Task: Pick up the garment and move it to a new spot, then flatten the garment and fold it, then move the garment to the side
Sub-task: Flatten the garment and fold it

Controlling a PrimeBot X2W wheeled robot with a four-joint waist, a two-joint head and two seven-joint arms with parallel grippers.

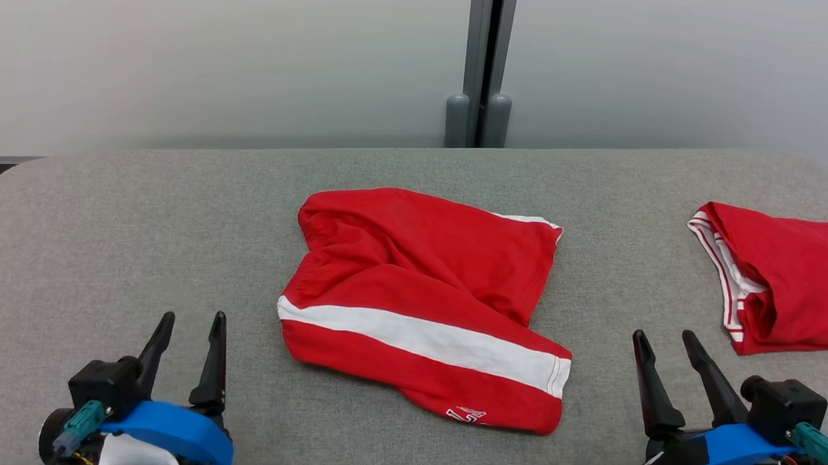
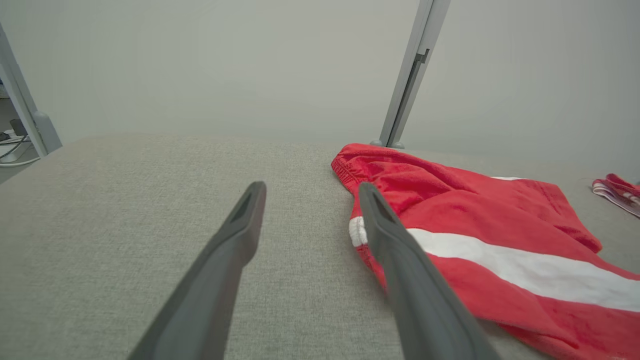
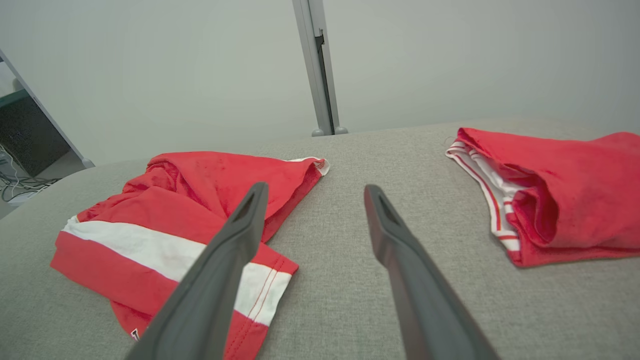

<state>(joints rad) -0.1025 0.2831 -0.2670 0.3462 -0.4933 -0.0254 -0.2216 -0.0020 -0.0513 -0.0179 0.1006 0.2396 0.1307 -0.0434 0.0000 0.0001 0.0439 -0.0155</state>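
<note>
A red garment (image 1: pixel 418 295) with a broad white stripe, a pair of shorts, lies rumpled at the middle of the grey table (image 1: pixel 141 234). The left wrist view has this garment (image 2: pixel 480 235) just right of the fingers, and in the right wrist view the garment (image 3: pixel 195 205) lies to the left. My left gripper (image 1: pixel 192 315) stands open at the lower left, a short way left of the cloth, empty. My right gripper (image 1: pixel 664 333) stands open at the lower right, to the right of the shorts, holding nothing.
A second red garment (image 1: pixel 782 276) with red-and-white trim lies folded at the table's right edge, close beyond my right gripper; it also appears as a red bundle (image 3: pixel 555 185) in the right wrist view. A grey post (image 1: pixel 487 68) rises behind the table's far edge before a pale wall.
</note>
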